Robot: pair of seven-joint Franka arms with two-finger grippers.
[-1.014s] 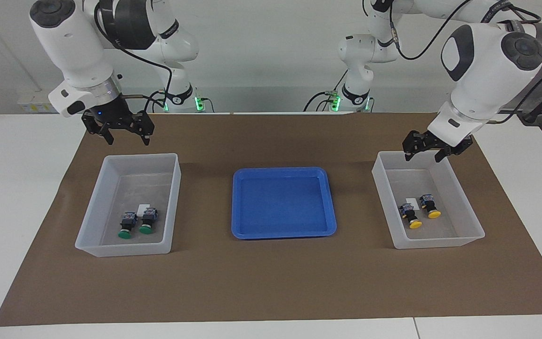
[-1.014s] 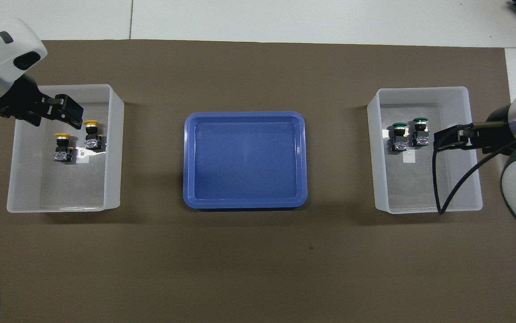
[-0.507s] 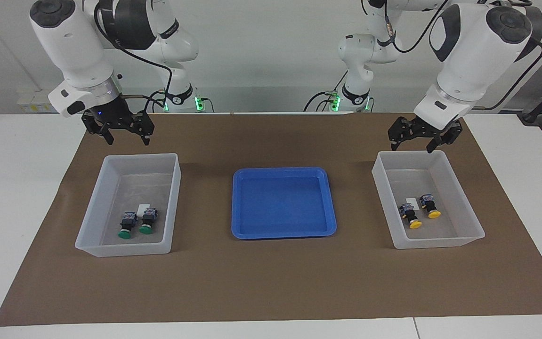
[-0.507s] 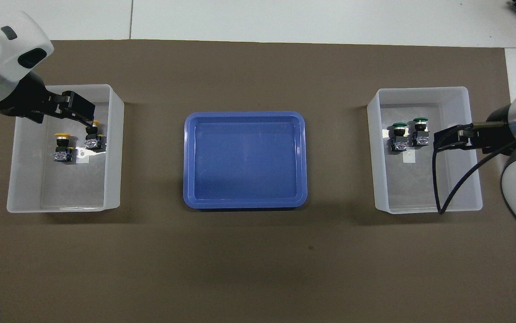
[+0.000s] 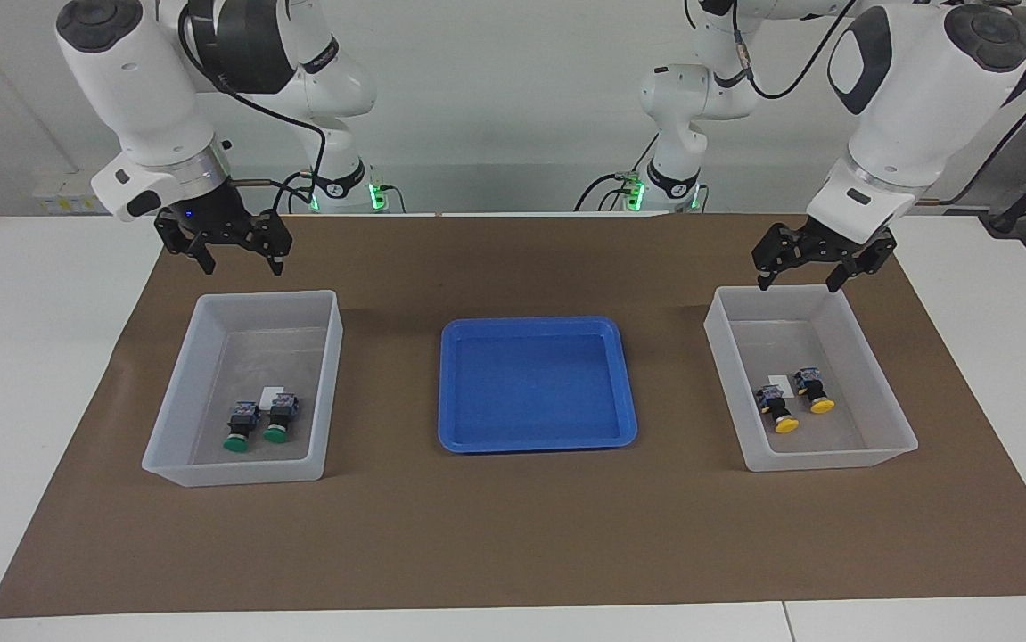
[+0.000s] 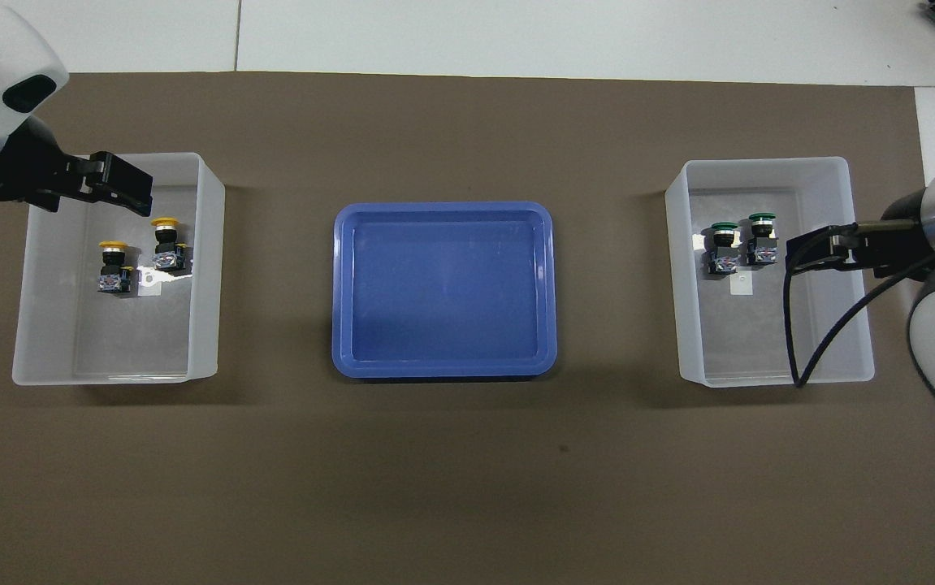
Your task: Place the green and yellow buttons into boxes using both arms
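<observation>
Two green buttons point(image 5: 258, 423) lie side by side in the translucent box point(image 5: 236, 468) at the right arm's end; they also show in the overhead view point(image 6: 742, 242). Two yellow buttons point(image 5: 796, 403) lie in the other box point(image 5: 833, 456) at the left arm's end, also seen from overhead point(image 6: 140, 254). My right gripper point(image 5: 242, 264) hangs open and empty, raised over the green buttons' box point(image 6: 776, 375). My left gripper point(image 5: 797, 284) hangs open and empty, raised over the yellow buttons' box point(image 6: 101, 374). Neither gripper touches a button or a box.
A shallow blue tray point(image 5: 537, 383) with nothing in it sits between the two boxes on the brown mat point(image 5: 513, 535). A white label sticker lies on each box floor beside the buttons. White table borders the mat.
My left gripper now hangs slightly higher over its box. The right arm and all buttons have not moved.
</observation>
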